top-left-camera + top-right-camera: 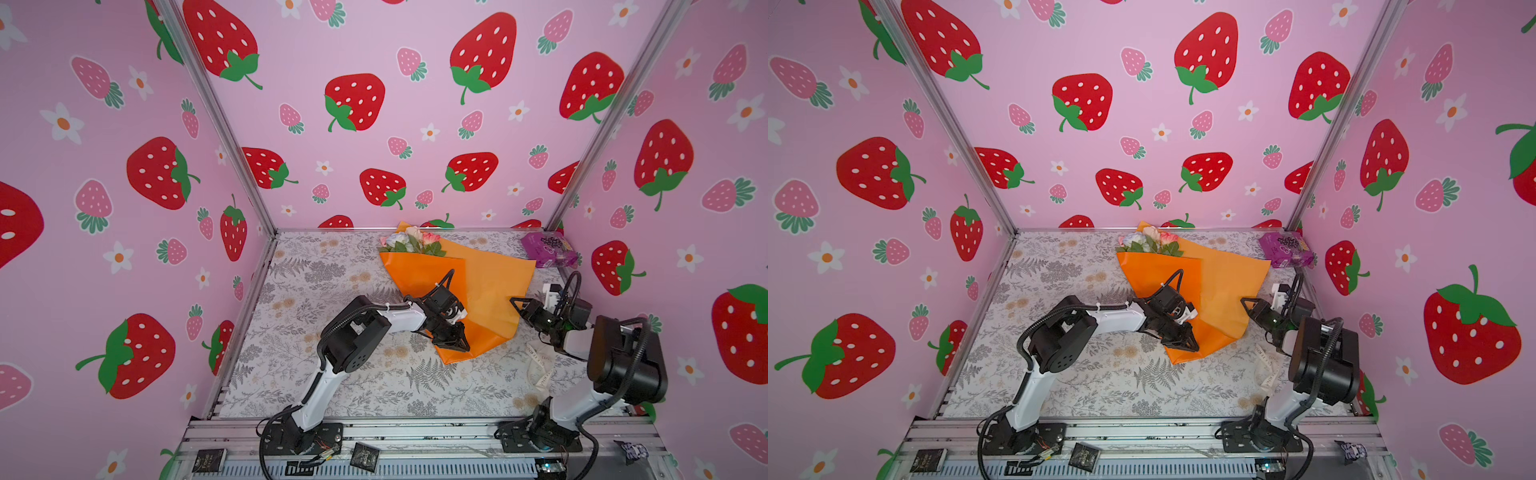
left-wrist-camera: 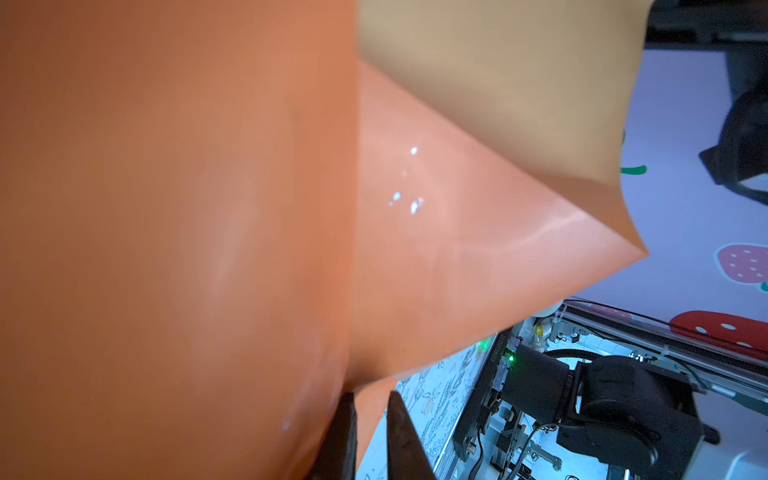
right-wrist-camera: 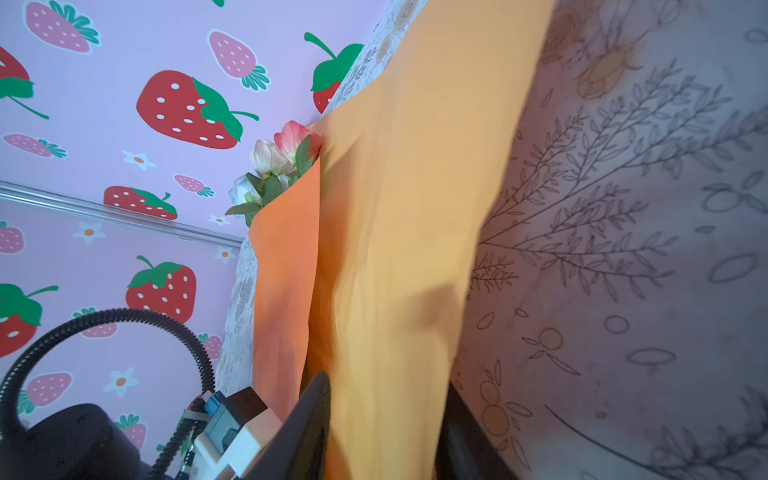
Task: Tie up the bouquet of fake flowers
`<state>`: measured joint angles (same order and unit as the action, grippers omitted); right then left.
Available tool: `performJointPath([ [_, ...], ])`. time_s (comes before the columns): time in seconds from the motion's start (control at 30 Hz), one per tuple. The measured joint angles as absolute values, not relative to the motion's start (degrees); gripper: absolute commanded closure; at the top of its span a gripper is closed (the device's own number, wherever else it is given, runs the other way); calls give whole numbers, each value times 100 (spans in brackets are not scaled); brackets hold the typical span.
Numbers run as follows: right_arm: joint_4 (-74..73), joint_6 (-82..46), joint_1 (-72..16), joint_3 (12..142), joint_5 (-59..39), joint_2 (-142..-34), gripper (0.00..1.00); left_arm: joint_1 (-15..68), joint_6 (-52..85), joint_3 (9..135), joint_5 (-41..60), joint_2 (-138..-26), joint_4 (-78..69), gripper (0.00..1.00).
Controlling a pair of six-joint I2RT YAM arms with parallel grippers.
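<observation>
L claw (image 1: 459, 345): slightly open at bouquet's lower end | R claw (image 1: 519, 305): astride it, poss. gripping

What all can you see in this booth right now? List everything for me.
bouquet of fake flowers: one, pink, peach and white heads, green leaves, lying at the back middle of the table.
wrapping paper: one sheet, orange, folded around the bouquet.
purple packet: one, back right corner of the table.
ribbon: one, cream with lettering, on the table beside the right arm.
table: one, grey floral cover.
walls: three, pink with strawberries.
left gripper: one, black, fingers slightly open at the paper's lower end.
right gripper: one, black, fingers open around the paper's loose flap.
</observation>
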<state>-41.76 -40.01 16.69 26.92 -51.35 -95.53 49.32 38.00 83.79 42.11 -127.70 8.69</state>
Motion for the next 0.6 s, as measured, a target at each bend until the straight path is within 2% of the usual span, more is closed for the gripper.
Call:
performJointPath([
  [0.23,-4401,-4106,1667,2685,-5321,-9644,85,4934,3913,8396,4222,-12796,751,80],
  [0.47,-3975,-3798,1664,2698,-5151,-9262,99,4954,4016,8646,4241,-12951,733,76],
  [0.6,-3863,-3763,1636,2703,-5124,-9255,100,4993,4040,8849,4265,-13074,751,76],
])
